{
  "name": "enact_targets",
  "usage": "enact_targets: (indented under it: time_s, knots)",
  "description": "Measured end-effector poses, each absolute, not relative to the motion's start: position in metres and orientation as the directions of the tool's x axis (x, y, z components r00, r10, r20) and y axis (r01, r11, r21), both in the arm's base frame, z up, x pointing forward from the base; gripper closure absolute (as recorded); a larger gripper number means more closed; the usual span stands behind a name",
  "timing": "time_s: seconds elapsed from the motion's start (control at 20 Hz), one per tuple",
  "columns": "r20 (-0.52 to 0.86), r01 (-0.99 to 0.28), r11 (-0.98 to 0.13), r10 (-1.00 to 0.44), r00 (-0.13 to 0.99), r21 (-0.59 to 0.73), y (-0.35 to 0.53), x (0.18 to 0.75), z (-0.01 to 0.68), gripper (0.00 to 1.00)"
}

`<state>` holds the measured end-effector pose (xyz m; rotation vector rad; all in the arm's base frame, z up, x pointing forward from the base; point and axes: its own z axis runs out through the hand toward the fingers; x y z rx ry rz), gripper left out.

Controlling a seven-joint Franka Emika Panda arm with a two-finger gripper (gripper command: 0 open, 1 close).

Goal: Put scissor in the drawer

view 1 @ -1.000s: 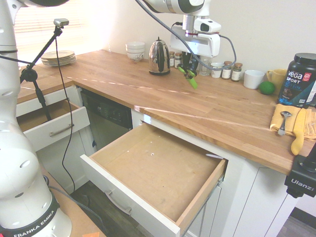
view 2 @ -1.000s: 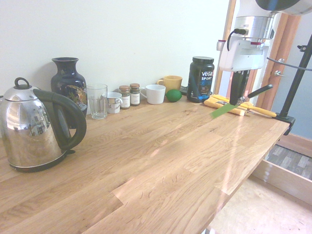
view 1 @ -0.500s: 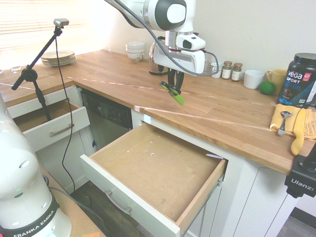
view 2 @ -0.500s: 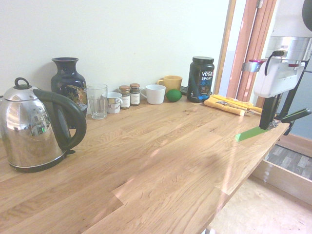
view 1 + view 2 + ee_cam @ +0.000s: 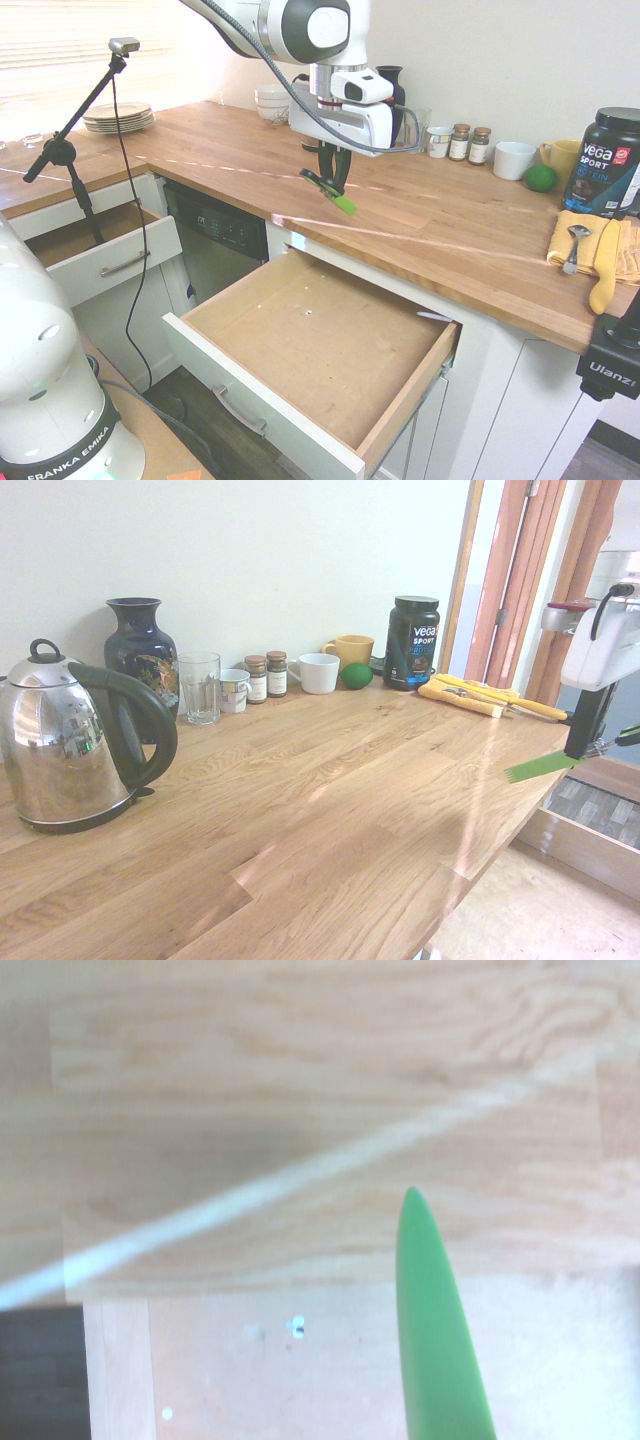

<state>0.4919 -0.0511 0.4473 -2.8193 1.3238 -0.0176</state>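
1. A small pair of scissors with green and black loop handles and a green-sheathed blade (image 5: 331, 191) is held clamped in the white arm's two-finger gripper (image 5: 331, 176), above the front edge of the light butcher-block wooden countertop (image 5: 450, 215). Its long axis is tilted, the green tip pointing down and inward over the countertop.
2. In the wrist view the green blade (image 5: 432, 1300) is seen reaching from over the drawer's floor to over the countertop.
3. The large wide drawer with white front, metal bar handle and bare light-brown wooden inside (image 5: 310, 345) is pulled out below the countertop; nothing is seen inside it.
4. A smaller white-fronted drawer (image 5: 95, 250) stands open further along the countertop.
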Motion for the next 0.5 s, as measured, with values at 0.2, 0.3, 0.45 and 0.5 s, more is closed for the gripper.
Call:
enact_targets:
  time_s: [0.2, 0.3, 0.45, 0.5]
  knots:
    - [-0.003, -0.774, -0.633, -0.774, 0.633, -0.031, -0.049, 0.47, 0.443, 1.0]
    - [-0.002, -0.776, -0.629, -0.777, 0.63, -0.032, -0.046, 0.459, 0.441, 1.0]
    - [0.001, -0.778, -0.627, -0.779, 0.628, -0.033, -0.043, 0.446, 0.439, 1.0]
    - [0.002, -0.778, -0.627, -0.779, 0.627, -0.033, -0.042, 0.442, 0.438, 1.0]
